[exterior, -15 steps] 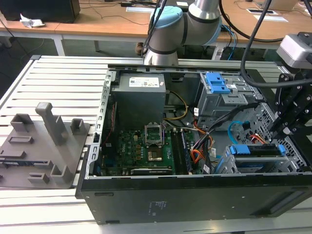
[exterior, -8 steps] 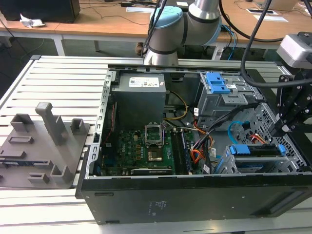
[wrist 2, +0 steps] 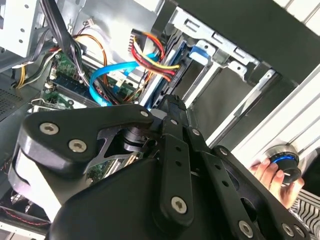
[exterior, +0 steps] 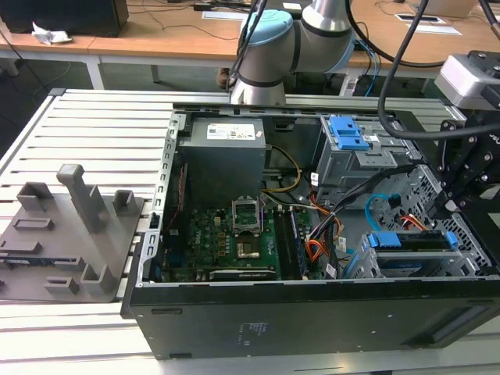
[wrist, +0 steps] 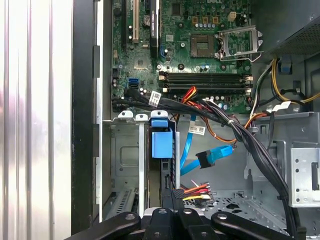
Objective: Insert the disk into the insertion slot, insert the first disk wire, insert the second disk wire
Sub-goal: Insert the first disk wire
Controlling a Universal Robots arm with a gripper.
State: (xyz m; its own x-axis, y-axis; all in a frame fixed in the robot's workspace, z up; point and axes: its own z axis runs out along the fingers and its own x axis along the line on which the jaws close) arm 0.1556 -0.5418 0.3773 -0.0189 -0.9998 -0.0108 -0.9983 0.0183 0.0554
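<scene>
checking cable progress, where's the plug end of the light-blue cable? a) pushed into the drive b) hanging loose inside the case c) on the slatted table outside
b: in the first wrist view the light-blue cable ends in a plug hanging free inside the case, joined to nothing

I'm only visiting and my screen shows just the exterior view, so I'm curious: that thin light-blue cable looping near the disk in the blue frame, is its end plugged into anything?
Observer: Not that I can see. In the first wrist view the light-blue cable ends in a plug that lies loose, apart from the disk.
Visitor: Is anybody near the machine? I see no one.
Observer: Yes. In the second wrist view a person's hand grips a round knob with a blue ring.
</scene>
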